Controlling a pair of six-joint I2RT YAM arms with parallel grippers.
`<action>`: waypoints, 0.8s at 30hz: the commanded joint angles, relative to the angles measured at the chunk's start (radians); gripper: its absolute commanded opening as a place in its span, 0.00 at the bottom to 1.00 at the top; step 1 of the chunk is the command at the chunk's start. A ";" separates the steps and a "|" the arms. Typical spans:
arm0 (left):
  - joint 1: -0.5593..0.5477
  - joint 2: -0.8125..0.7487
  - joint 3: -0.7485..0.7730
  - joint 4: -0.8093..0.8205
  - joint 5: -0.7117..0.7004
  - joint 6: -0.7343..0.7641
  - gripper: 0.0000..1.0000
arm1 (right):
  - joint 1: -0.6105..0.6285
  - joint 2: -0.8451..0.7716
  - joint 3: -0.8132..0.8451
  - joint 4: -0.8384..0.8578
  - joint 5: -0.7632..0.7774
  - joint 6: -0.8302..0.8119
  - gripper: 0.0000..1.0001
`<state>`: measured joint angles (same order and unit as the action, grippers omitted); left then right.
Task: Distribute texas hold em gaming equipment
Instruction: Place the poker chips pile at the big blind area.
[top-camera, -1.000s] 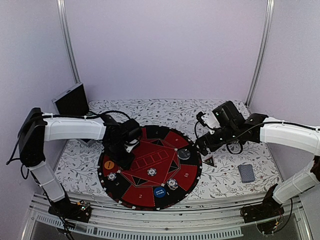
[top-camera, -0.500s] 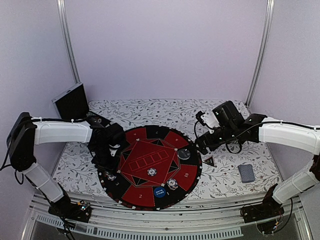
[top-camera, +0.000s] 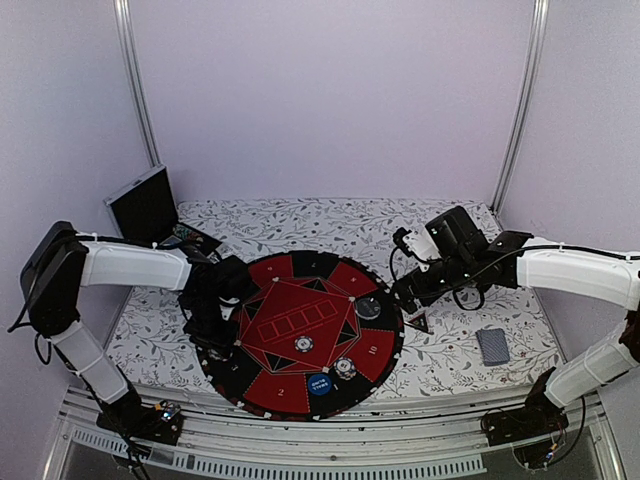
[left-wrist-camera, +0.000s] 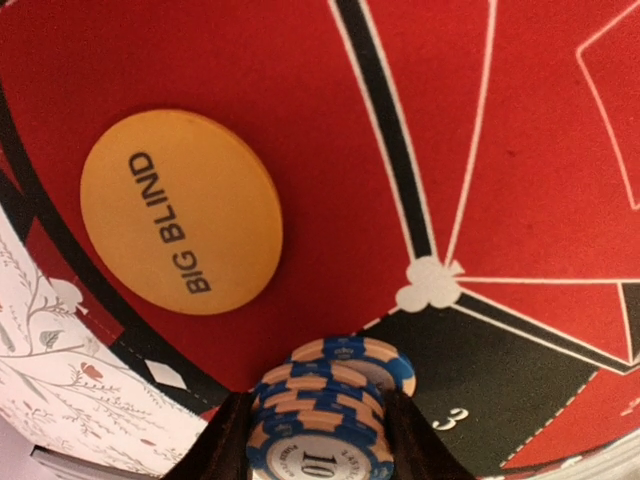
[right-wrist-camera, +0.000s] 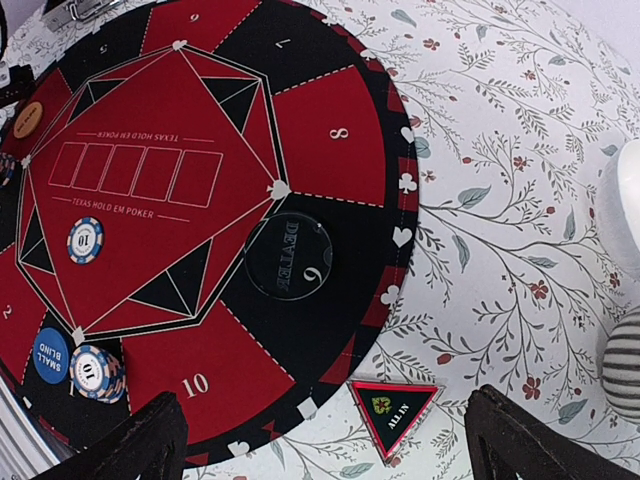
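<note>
Soft even light, faint shadows; nearest chips (left-wrist-camera: 322, 415) slightly blurred.

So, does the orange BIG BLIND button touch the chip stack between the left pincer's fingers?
Apart. The left wrist view shows a strip of red mat between the orange BIG BLIND button and the chip stack.

The round mat (right-wrist-camera: 340, 130) lies on the floral cloth (right-wrist-camera: 500, 150). A dark dealer disc (right-wrist-camera: 288, 256) sits on a black sector. The centre chip stack (right-wrist-camera: 85, 240) rests inside the octagon. The near chip stack (right-wrist-camera: 97, 372) stands just beside the blue button (right-wrist-camera: 50, 356). The triangle marker (right-wrist-camera: 393, 405) lies just off the mat's rim, between the widely spread fingers of the right gripper (right-wrist-camera: 322, 420).
</note>
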<state>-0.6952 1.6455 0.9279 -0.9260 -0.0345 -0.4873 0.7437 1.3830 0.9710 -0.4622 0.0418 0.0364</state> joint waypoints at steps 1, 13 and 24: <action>0.013 -0.031 -0.001 0.047 0.000 0.008 0.39 | -0.008 -0.019 0.015 0.016 -0.013 0.000 0.99; 0.011 -0.037 -0.015 0.061 0.001 0.013 0.40 | -0.008 -0.037 0.011 0.012 -0.014 0.003 0.99; -0.006 -0.055 0.052 0.018 -0.022 0.018 0.63 | -0.008 -0.048 0.009 0.008 -0.016 0.003 0.99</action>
<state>-0.6952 1.6184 0.9237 -0.8852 -0.0383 -0.4786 0.7429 1.3624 0.9710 -0.4622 0.0387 0.0368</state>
